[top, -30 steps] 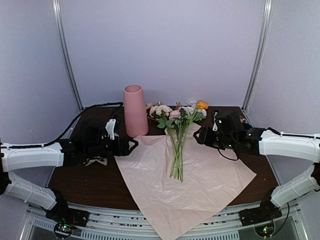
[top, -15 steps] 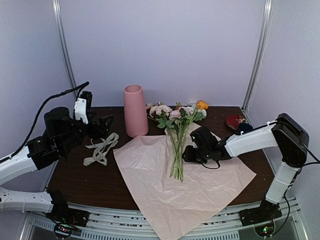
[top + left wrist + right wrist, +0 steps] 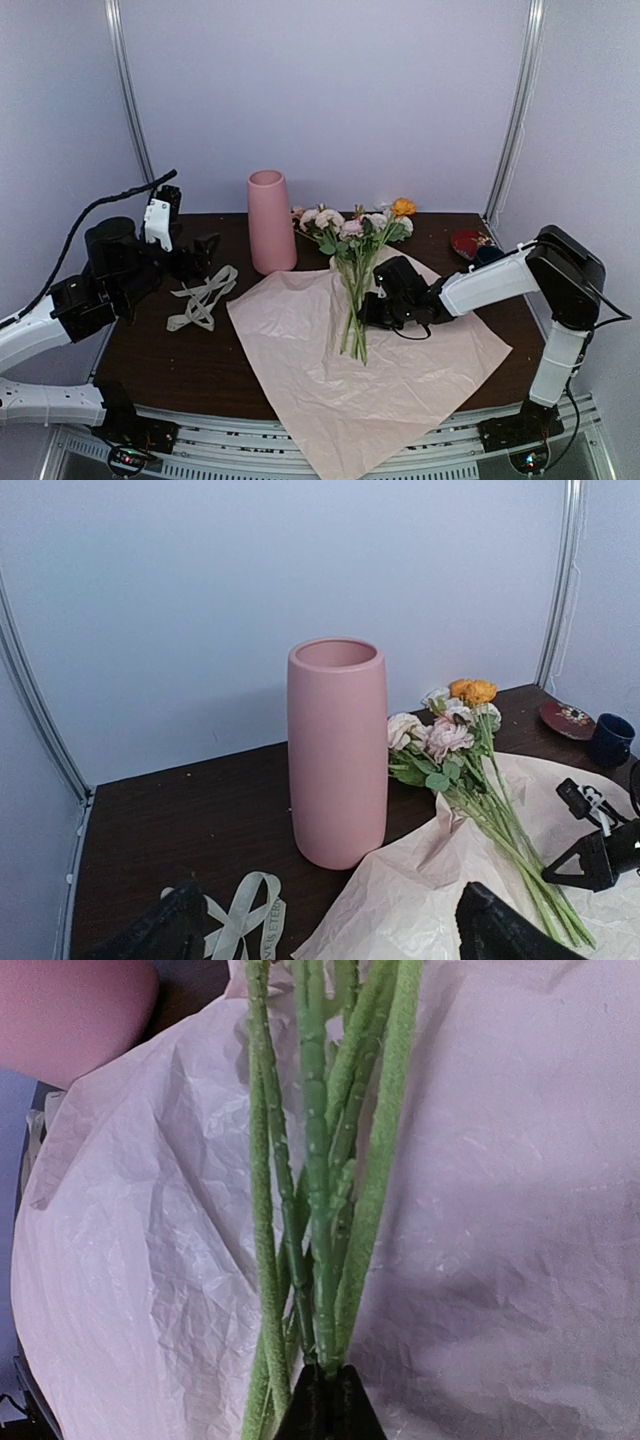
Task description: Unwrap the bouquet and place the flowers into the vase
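Ribbon [image 3: 203, 296] off, pink paper [image 3: 420, 370] spread flat, my right fingers [image 3: 325, 1405] pinch the flowers [image 3: 355, 270] by their stems, left fingers [image 3: 500, 932] gape empty; the vase [image 3: 270, 222] holds nothing yet.

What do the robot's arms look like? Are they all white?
Not all white. Both the left arm and right arm have smooth white shells with chunky black joints. The left gripper and right gripper are black. A long black cable loops off the left arm.

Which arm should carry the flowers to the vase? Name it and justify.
Right. The right gripper is shut on the flowers mid-stem; the left gripper hangs open and empty, away by the ribbon.
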`<state>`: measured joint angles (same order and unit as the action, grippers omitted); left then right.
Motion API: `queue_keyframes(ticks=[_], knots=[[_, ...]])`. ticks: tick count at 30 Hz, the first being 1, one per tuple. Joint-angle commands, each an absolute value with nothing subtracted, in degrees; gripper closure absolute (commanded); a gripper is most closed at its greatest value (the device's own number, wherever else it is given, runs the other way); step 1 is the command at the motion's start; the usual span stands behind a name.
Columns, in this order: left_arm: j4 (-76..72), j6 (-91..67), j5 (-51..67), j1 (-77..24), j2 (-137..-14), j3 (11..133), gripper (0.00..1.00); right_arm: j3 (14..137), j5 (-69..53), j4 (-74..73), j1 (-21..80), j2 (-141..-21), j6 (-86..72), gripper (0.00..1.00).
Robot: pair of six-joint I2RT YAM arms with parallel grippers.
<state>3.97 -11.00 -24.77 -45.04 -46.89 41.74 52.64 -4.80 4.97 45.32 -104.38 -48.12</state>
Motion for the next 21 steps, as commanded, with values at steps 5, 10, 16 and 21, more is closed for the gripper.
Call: queue_keyframes(ticks=[5, 10, 16, 21], knots=[[3.0, -10.3, -25.1, -44.9, -47.4, 41.7, 0.11, 49.6, -3.6, 8.3, 45.8, -99.3, -50.5, 1.0], [3.1, -10.7, -25.0, -44.9, -47.5, 41.6, 0.11, 47.2, -1.5, 12.1, 45.9, -94.0, -51.4, 1.0], [3.1, -11.1, -25.0, -44.9, -47.5, 41.4, 0.1, 45.2, 0.5, 13.6, 45.8, -90.5, -51.3, 1.0], [3.3, -11.4, -24.9, -44.9, -47.9, 41.4, 0.1, 43.9, -0.6, 14.0, 45.8, -89.9, -51.1, 0.96]])
